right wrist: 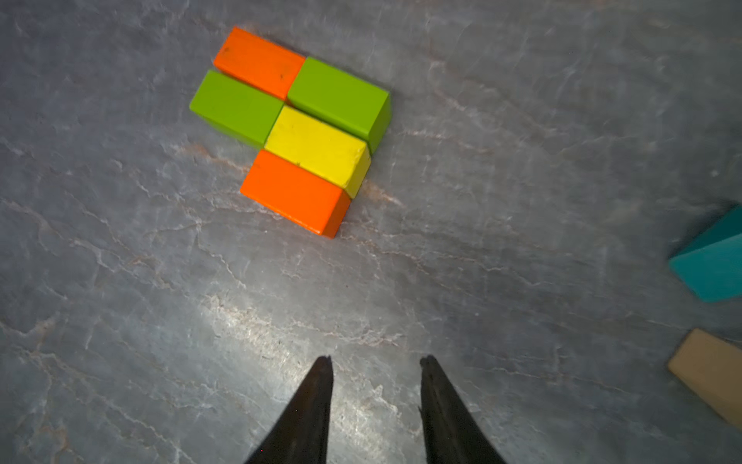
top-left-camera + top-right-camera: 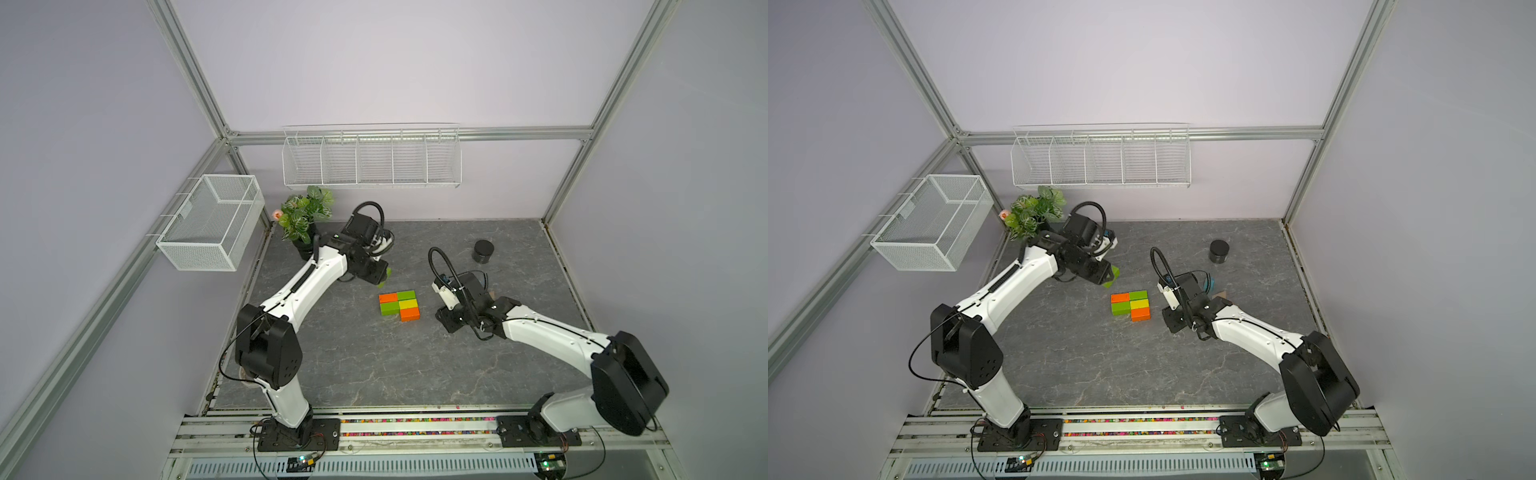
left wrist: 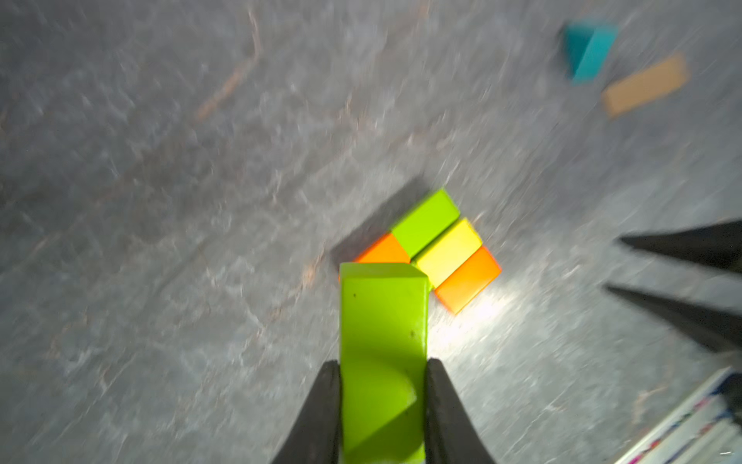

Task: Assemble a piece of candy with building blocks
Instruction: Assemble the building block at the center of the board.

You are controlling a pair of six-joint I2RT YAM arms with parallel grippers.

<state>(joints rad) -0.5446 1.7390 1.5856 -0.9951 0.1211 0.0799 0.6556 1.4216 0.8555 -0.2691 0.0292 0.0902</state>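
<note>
If lowered askew with the left pincer clamped on 1 end of the green block, could knock apart the 5 blocks laid mid-table. Hangs at 11 o'clock of them; belongs in the gap at 7 o'clock, beside the near orange block. Finds the right pincer parted and empty at 3 o'clock; swung carelessly, might scatter the teal wedge and tan wedge.

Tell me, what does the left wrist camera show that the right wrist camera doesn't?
Only the left wrist view: the left tool clamped on a loose green block, which hides part of the laid blocks. Only the right wrist view: a laid green block beside the yellow block. Both: that yellow block, the teal wedge, the tan block and the grey table.
</note>
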